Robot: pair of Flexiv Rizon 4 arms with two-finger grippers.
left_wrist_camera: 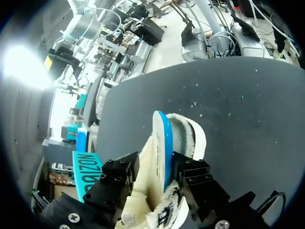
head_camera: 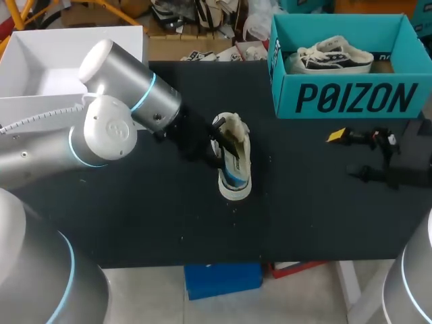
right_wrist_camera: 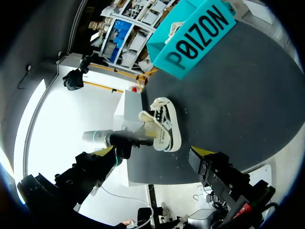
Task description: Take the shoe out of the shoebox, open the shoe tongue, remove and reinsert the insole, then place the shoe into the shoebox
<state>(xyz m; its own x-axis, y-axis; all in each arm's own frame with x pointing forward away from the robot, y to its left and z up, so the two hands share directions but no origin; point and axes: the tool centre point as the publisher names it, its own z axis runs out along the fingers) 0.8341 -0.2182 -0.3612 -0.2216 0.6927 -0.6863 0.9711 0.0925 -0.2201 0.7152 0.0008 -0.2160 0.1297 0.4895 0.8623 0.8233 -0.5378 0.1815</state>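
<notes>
While 1 sneaker [head_camera: 329,54] lies in the teal shoebox [head_camera: 351,98], left jaws clamp the shoe [head_camera: 235,162], right jaws gape.

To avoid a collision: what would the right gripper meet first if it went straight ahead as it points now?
Likely the shoe, held by the left gripper. Nothing shows in between, though depth is unclear.

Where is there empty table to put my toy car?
Bare table lies between the shoe and the near edge, and between the shoe and the right claw. It is crowded where the left claw grips the shoe, and by the shoebox.
</notes>
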